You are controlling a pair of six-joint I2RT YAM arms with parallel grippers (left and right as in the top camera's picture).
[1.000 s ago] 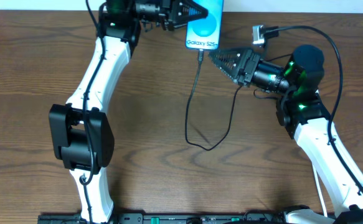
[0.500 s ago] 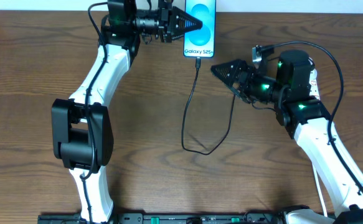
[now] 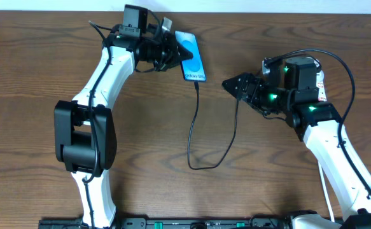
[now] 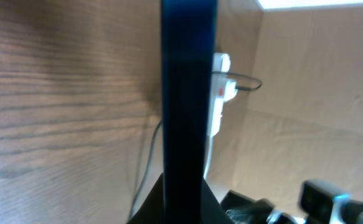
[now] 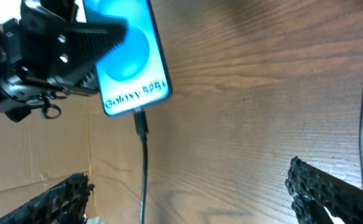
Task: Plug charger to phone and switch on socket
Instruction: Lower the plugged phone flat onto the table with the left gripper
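Left gripper [image 3: 177,53]: we lower plugged-in phone [image 3: 195,62] toward table | right gripper [image 3: 226,83]: released beside phone | charger [image 3: 193,121]: seated in phone's bottom

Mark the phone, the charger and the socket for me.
phone [image 3: 194,58]: overhead view, middle of blue screen.
charger [image 5: 140,120]: right wrist view, plug tip at phone's bottom edge.
socket [image 4: 222,65]: left wrist view, white part above red mark.

Left gripper [image 3: 177,54], arm stretched far forward, clamps the phone [image 3: 193,57]; right gripper [image 3: 231,83] hangs spread wide, empty.
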